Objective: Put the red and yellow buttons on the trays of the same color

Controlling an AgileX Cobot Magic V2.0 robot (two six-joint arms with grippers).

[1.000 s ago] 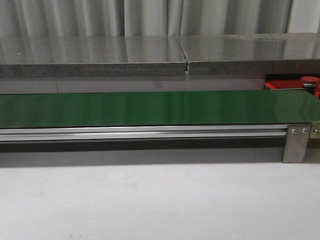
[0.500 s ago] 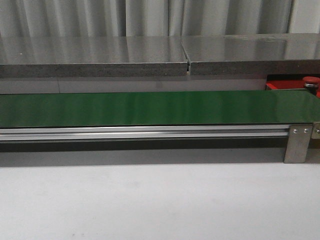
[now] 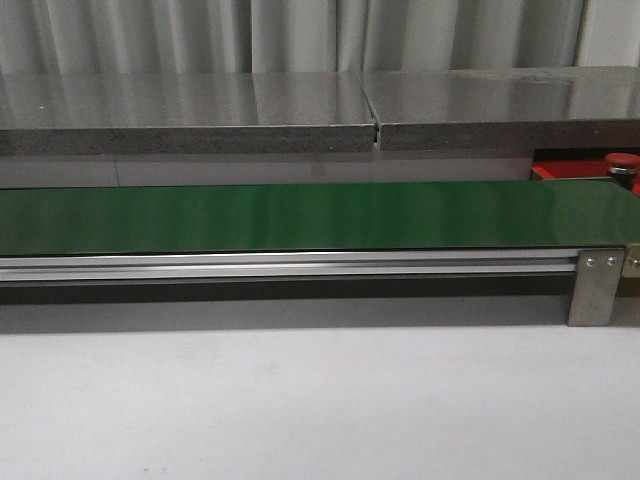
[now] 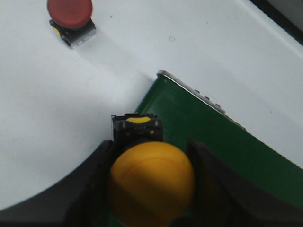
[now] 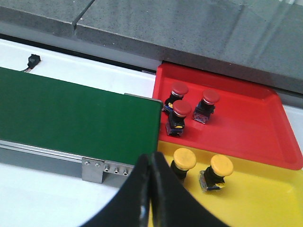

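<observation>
Left gripper (image 4: 150, 198): you grasp a yellow button (image 4: 151, 182) above the green belt (image 4: 222, 142) (lifted clear for carrying).
Right gripper (image 5: 150, 198): fingers pressed together, empty, over the yellow tray (image 5: 265, 189).

green belt (image 3: 300, 215), grey stone slabs (image 3: 190, 110), white table (image 3: 300, 400)

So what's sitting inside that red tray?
Three red buttons stand in the red tray, bunched near its belt-side corner. The rest of its floor is bare; its lower edge meets the yellow tray.

A long green belt (image 3: 300, 216) is seen spanning the scene; a red-capped button (image 3: 621, 161) and red tray (image 3: 560, 171) are glimpsed far right.
</observation>
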